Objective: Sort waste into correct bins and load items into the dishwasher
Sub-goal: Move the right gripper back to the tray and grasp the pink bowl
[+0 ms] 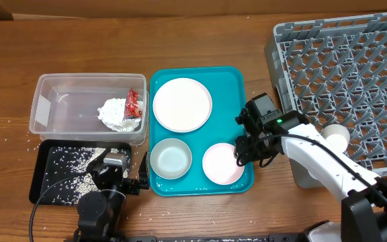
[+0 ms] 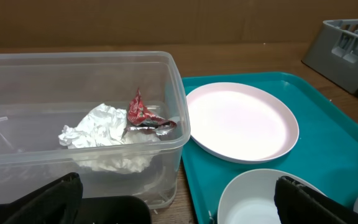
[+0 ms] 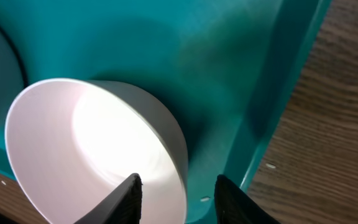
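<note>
Pink bowl [image 3: 92, 155] — teal tray wall [image 3: 272, 93] beside

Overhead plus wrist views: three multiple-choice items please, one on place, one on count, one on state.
1. Where does the red wrapper lie?
A in the clear tub
B on the black tray
C in the grey rack

2. How many dishes stand on the teal tray?
A one
B two
C three

3. How does the right gripper stand?
A shut on the wrapper
B open, astride the pink bowl rim
C open above the tub

1 A: it rests beside the tissue wad inside the tub.
2 C: plate, white bowl, pink bowl.
3 B: one finger sits inside the wall, the other outside.
</note>
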`<act>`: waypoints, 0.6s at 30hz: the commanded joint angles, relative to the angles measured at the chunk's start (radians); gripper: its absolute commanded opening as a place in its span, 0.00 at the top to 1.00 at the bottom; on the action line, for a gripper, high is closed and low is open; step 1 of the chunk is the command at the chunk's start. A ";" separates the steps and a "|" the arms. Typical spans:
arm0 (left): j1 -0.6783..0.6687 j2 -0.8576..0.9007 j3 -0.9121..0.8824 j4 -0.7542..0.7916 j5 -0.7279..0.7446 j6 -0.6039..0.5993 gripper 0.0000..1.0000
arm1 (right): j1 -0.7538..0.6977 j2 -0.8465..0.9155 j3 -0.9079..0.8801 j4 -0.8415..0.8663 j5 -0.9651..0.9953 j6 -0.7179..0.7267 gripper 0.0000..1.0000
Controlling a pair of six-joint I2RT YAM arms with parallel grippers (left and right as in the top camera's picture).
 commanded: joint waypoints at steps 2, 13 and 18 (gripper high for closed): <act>0.008 -0.011 -0.007 0.002 0.000 0.019 0.00 | 0.004 -0.003 -0.026 0.026 0.018 0.009 0.65; 0.008 -0.011 -0.007 0.002 0.000 0.019 0.00 | 0.004 -0.005 -0.048 0.074 0.029 0.078 0.96; 0.008 -0.011 -0.007 0.002 0.000 0.019 0.00 | 0.004 -0.029 0.134 -0.054 0.245 0.100 0.96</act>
